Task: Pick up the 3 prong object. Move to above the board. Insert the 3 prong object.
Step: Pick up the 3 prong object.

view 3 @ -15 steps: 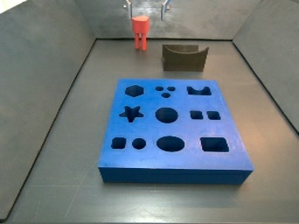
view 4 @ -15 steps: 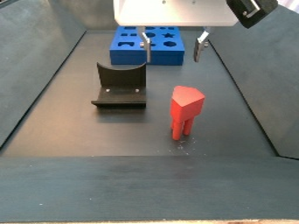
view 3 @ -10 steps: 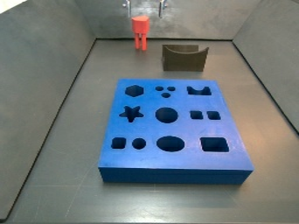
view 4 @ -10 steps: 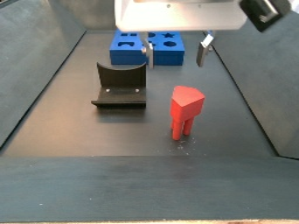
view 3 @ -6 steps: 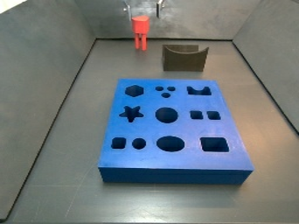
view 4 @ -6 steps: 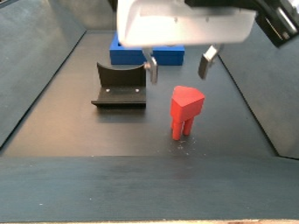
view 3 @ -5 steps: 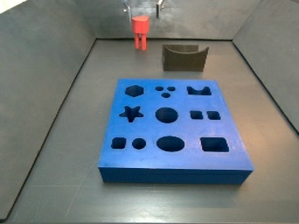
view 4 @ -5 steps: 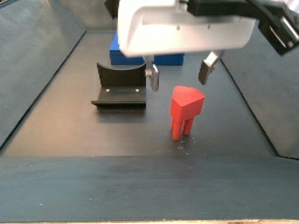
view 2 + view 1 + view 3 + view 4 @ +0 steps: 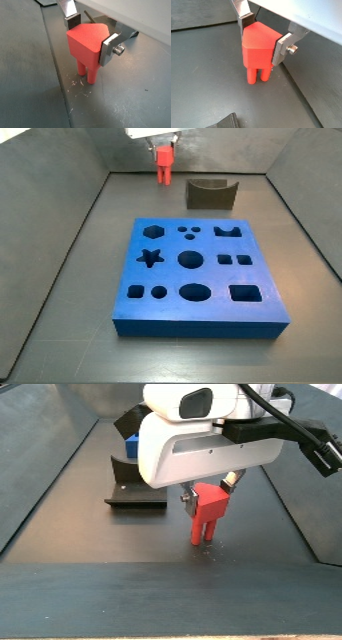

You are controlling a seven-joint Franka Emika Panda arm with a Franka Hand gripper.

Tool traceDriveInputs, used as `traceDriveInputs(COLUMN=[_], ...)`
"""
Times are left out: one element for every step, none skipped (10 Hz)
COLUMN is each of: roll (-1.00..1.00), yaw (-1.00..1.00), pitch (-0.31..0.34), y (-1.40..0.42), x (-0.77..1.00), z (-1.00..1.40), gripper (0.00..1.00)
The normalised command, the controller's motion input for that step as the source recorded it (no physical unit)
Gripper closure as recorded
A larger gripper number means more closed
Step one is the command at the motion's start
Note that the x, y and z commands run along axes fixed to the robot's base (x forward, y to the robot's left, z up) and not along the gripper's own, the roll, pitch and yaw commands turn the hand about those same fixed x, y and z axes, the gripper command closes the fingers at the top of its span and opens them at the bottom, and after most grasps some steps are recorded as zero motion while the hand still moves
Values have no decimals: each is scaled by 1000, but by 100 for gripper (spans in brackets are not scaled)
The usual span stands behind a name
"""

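The 3 prong object (image 9: 207,512) is a red-orange peg standing upright on its prongs on the dark floor, far from the board in a side view (image 9: 164,161). My gripper (image 9: 207,492) has come down over it. In both wrist views the silver fingers (image 9: 282,46) press the blocky top of the peg (image 9: 258,47) from two sides, so the gripper (image 9: 264,35) is shut on it; the other wrist view shows the gripper (image 9: 91,35) and the peg (image 9: 83,45) the same way. The blue board (image 9: 201,318) with its shaped holes lies flat; in a side view (image 9: 131,444) the gripper body mostly hides it.
The dark fixture (image 9: 210,194) stands on the floor between the peg and the board, beside the peg in a side view (image 9: 138,486). Grey walls slope up on both sides of the floor (image 9: 54,278).
My gripper has come down from above the peg until its fingers flank the blocky top, and the fingers have closed in on it. The peg still stands but has shifted slightly.
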Motion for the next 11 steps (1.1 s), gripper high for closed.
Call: traceDriveInputs(roll=[0, 0, 0, 0, 0, 0, 0, 0, 0, 0, 0], yaw=[0, 0, 0, 0, 0, 0, 0, 0, 0, 0, 0], pitch=[0, 0, 0, 0, 0, 0, 0, 0, 0, 0, 0], y=[0, 0, 0, 0, 0, 0, 0, 0, 0, 0, 0], x=[0, 0, 0, 0, 0, 0, 0, 0, 0, 0, 0], z=[0, 0, 0, 0, 0, 0, 0, 0, 0, 0, 0], gripper=[100, 100, 100, 100, 100, 100, 100, 100, 100, 100, 100])
